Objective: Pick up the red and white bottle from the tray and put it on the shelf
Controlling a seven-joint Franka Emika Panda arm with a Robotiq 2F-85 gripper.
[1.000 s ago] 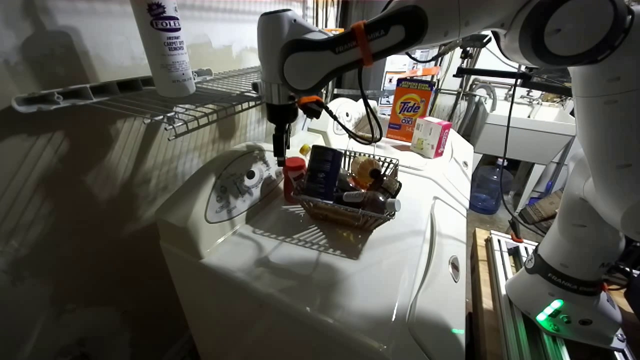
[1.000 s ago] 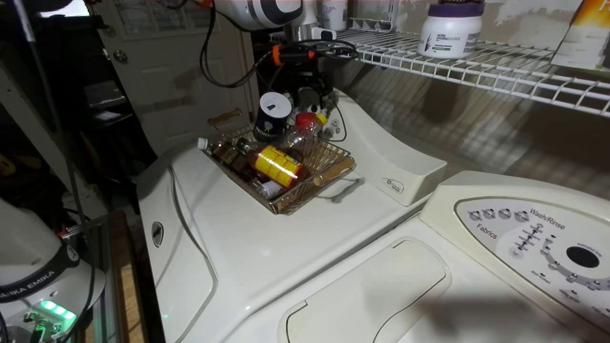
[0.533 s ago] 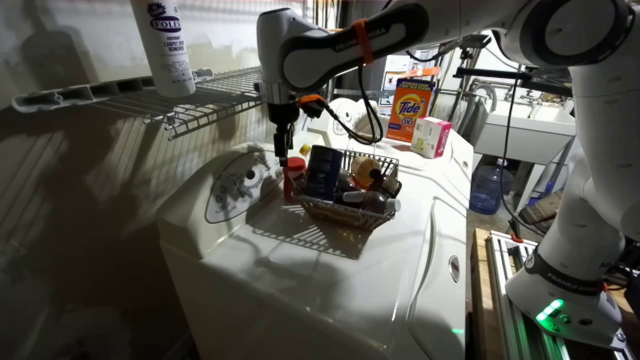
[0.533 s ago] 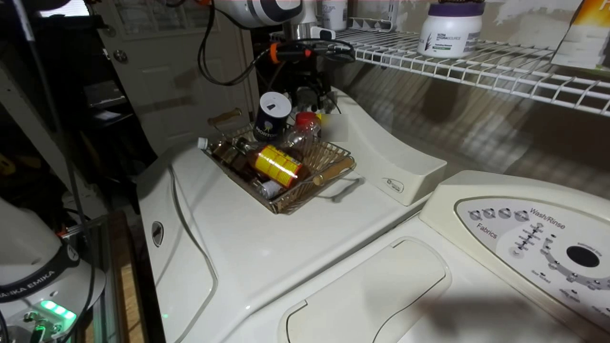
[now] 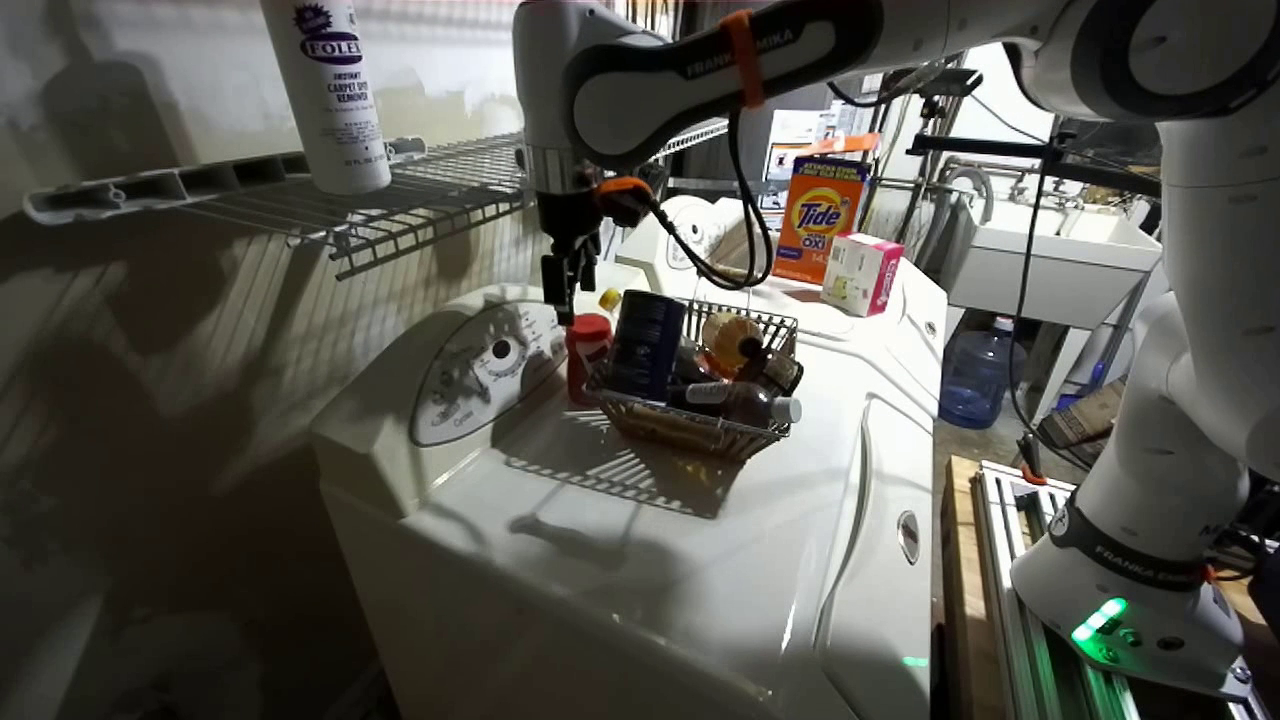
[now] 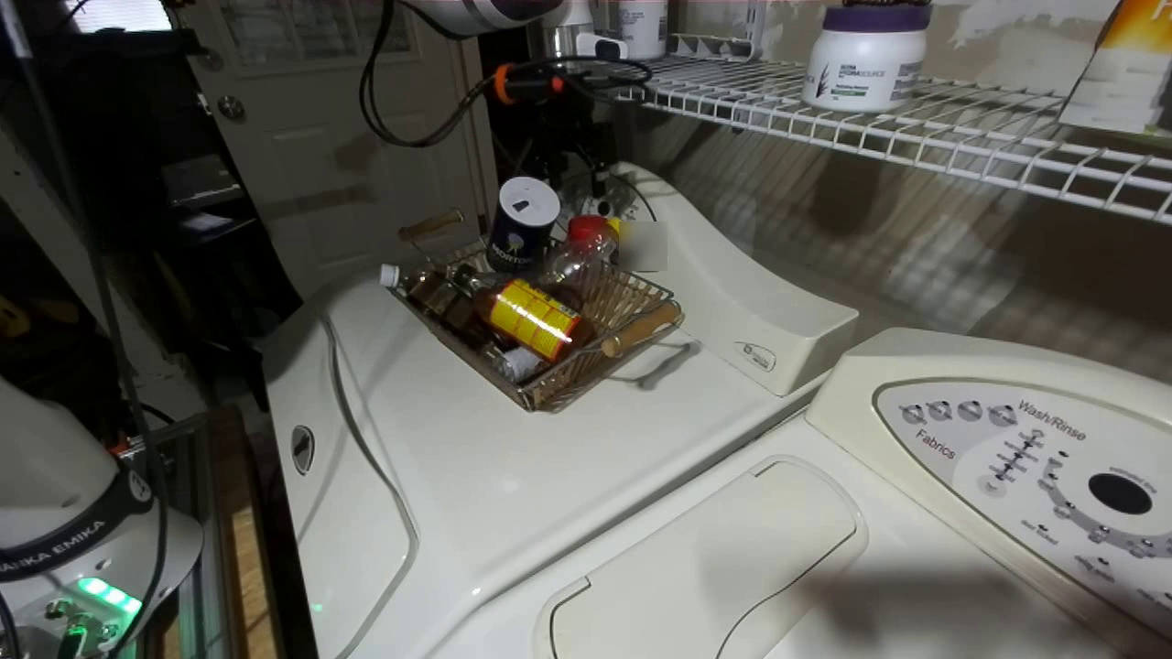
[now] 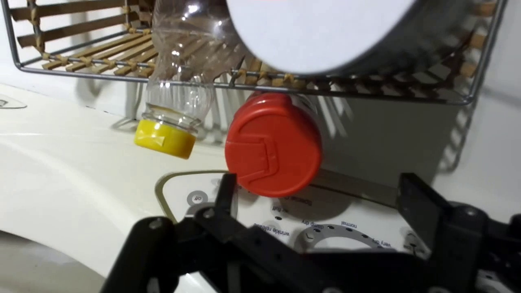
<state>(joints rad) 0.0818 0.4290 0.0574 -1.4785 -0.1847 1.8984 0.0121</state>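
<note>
The gripper (image 7: 317, 187) hangs empty, jaws wide apart, presumably to straddle the red bottle (image 7: 274, 147). That stands just outside the tray (image 7: 118, 55), perhaps leaving grasping room.

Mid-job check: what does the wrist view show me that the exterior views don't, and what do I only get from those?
Only the wrist view: the moulded flap on the cap of the red bottle, and the panel wording "damp dry", legible only there.

Only the exterior views: the wire shelf, the Folex bottle standing on it, the purple-lidded jar and the Tide box.

Shared: the red bottle, the tray, the dark canister, the yellow-capped clear bottle and the gripper, whose open jaws show best in the wrist view.
</note>
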